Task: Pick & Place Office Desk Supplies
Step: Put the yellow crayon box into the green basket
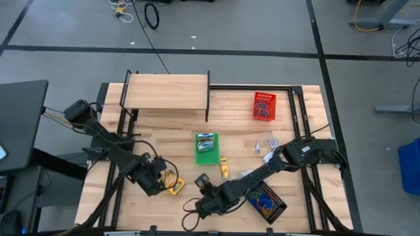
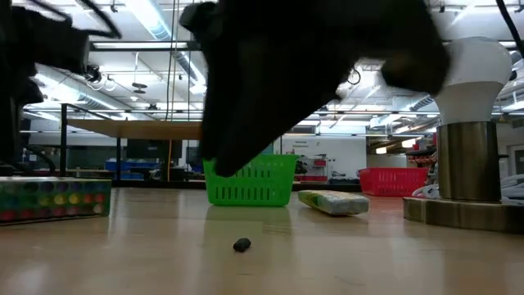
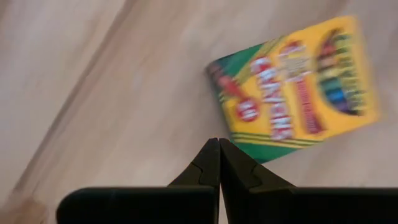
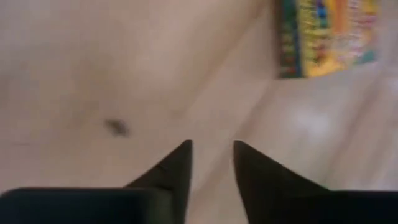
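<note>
With the crayon packet lying flat on the tabletop beside the clenched, empty left tool, the parted, empty right tool probably needs lowering to pick something.

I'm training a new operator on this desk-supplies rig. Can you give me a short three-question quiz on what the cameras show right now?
1. True or false: the left tool is shut and holds nothing.
2. Which item lies on the table just ahead of the left tool?
A. crayon box
B. red basket
C. white cord
3. Fill in: the green packet lies inside the ____ basket.

Key:
1. True. Its fingers meet, with only bare wood between them and the box.
2. A
3. green
</note>
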Tool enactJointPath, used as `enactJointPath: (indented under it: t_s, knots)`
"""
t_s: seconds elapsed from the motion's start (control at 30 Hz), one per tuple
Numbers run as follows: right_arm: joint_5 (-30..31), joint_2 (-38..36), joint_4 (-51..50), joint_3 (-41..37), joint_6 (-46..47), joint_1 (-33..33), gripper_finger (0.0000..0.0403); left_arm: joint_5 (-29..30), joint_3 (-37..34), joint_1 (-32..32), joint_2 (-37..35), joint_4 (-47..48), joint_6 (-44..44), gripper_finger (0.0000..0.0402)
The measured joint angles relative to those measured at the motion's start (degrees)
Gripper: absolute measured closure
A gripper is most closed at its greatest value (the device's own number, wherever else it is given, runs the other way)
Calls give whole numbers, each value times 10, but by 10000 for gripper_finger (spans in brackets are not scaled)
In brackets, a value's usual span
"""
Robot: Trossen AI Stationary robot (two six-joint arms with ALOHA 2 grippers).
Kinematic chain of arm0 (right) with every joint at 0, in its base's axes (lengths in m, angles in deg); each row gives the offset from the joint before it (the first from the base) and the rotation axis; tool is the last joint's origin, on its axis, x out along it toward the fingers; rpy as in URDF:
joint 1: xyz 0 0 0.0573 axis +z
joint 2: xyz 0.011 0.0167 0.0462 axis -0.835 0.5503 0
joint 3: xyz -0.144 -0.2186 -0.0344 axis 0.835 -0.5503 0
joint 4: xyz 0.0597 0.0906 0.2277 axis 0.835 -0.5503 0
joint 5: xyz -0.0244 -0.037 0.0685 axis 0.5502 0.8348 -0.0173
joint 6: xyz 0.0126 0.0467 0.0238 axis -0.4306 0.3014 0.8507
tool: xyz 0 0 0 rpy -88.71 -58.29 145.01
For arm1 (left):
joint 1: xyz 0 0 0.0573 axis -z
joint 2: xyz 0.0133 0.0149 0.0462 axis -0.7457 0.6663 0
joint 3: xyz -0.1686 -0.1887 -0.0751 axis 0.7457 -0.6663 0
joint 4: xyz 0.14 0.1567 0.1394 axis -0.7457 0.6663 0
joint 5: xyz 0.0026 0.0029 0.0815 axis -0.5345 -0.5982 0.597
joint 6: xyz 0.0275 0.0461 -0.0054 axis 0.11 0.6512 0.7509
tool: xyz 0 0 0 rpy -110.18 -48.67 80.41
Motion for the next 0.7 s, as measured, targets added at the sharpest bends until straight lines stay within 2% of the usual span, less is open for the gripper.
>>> enactJointPath:
  t_s: [0.13,0.27,0.43,0.63,0.7]
  knots:
    - [52,9,51,0,-48,-5,214,-1,-1,0,10,15,-14,400]
    - [55,9,123,0,-82,-12,173,-19,-1,-3,31,7,-4,400]
    - [38,10,178,-1,-115,-25,169,-35,-1,-5,56,-13,12,400]
    - [35,18,261,-62,-165,-39,182,-36,0,-12,62,-54,30,400]
    - [53,20,290,-88,-168,-42,185,-35,0,-14,62,-76,40,400]
